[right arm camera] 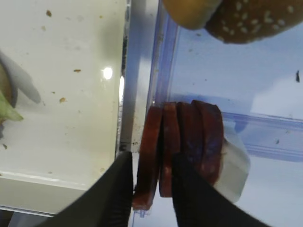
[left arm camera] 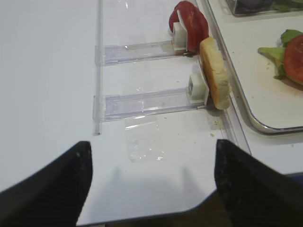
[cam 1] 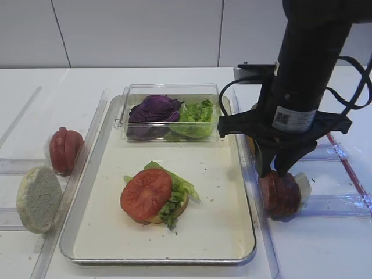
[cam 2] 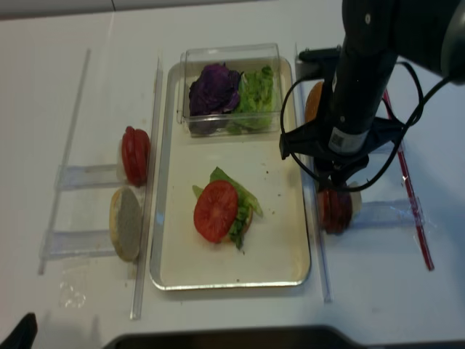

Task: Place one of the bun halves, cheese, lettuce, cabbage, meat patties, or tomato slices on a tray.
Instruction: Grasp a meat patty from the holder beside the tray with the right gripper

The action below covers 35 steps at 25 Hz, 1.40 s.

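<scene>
White worktop (cam 1: 174, 78) ran back to a pale panelled wall, and the tray (cam 1: 232, 174) lay at its middle. Against the tray's far edge sat a clear plastic box (cam 1: 171, 93) with purple cabbage (cam 1: 154, 110) in its left part and lettuce (cam 1: 197, 116) in its right. Near the middle of the tray a bun half (cam 1: 174, 210) lay under more green leaves, with a tomato slice (cam 1: 146, 193) tilted on top.

Just off the tray's right edge, a row of meat patties (right arm camera: 189, 142) stood on edge in a clear plastic holder (cam 1: 337, 203). The right claw (right arm camera: 151, 189) pointed down over that row, its two black fingers (right arm camera: 113, 194) straddling the patty nearest the tray; the fingers stood slightly apart around that slice, and whether they pressed it could not be told. A white block (right arm camera: 234, 165) backed the row on the side away from the tray. Beyond the patties, toward the far edge of the worktop, a sesame-topped bun half (right arm camera: 255, 19) rested.

Off the tray's left edge, more tomato slices (cam 1: 64, 150) stood in a holder (left arm camera: 137, 49), and nearer the front edge a bun half (cam 1: 38, 199) stood upright with its pale cut face showing. The left claw (left arm camera: 151, 184) hung over the bare front-left part of the worktop with its fingers wide apart and nothing between them.
</scene>
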### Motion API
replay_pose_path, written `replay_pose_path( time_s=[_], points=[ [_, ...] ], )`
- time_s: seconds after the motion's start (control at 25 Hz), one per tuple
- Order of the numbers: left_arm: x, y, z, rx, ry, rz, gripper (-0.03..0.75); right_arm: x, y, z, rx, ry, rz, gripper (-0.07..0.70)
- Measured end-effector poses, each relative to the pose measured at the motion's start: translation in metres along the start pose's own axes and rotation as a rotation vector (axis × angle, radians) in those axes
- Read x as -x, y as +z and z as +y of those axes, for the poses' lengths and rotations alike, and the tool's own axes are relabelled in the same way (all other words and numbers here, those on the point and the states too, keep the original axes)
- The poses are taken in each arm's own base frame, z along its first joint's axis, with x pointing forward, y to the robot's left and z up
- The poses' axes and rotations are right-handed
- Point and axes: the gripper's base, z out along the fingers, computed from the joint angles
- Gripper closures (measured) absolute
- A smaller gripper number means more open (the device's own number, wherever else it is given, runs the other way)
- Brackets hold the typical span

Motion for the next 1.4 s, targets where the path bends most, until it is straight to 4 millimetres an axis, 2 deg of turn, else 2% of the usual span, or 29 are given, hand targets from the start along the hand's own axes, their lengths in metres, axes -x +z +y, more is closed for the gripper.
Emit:
replay_pose_path(
  time_s=[0.2, 0.8, 1.2, 1.4],
  points=[
    [0.0, 0.0, 0.0, 0.0, 0.0, 0.0, 0.183, 0.0, 0.001, 0.0, -0.001, -0.005, 0.002, 0.381],
    [0.0, 0.0, 0.0, 0.0, 0.0, 0.0, 0.183, 0.0, 0.001, 0.0, -0.001, -0.025, 0.002, 0.535],
    [0.0, 0.0, 0.0, 0.0, 0.0, 0.0, 0.183, 0.0, 0.0, 0.002, 0.02, -0.07, 0.004, 0.541],
    [0.0, 0.0, 0.0, 0.0, 0.0, 0.0, 0.183, -0.005, -0.011, 0.002, 0.029, -0.078, -0.028, 0.543]
  ],
)
